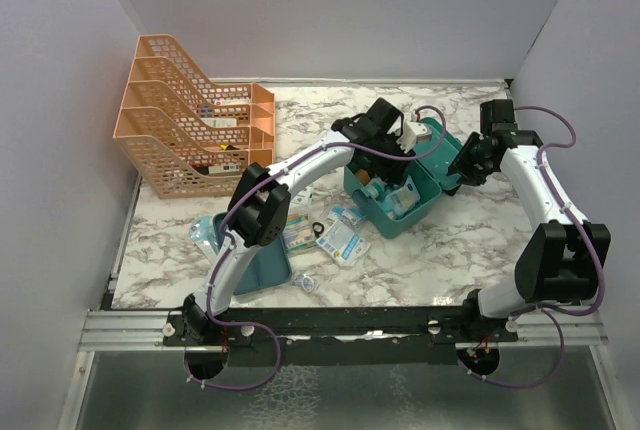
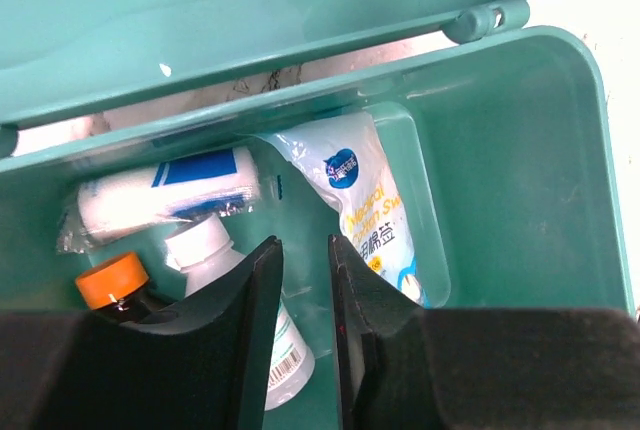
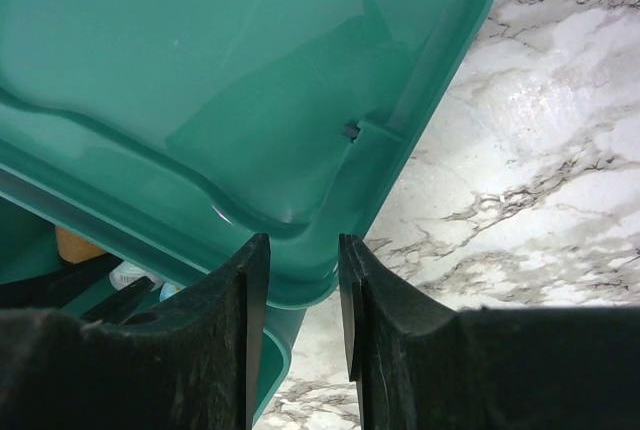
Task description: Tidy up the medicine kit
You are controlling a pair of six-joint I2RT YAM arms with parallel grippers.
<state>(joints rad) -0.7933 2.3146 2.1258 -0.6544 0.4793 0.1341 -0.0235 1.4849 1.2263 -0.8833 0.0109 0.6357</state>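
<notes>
Medicine kit (image 1: 398,222) open on the counter (image 1: 450,250), right of centre.
Your right gripper (image 3: 297,330) pinches the lid (image 3: 200,70) rim narrowly; a slip would likely slam it onto your left gripper (image 2: 305,330), narrow and empty, hovering over the bottles (image 2: 205,240) inside.

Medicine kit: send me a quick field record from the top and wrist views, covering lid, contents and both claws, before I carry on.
kit: medicine kit on the marble table
lid: lid raised open
contents: wrapped gauze roll, white bottle, orange-capped bottle, swab packet
left claw: left claw inside the kit, jaws slightly apart, nothing between them
right claw: right claw at the lid's rim, gripping nothing
outside: loose packets on the table beside the kit
</notes>
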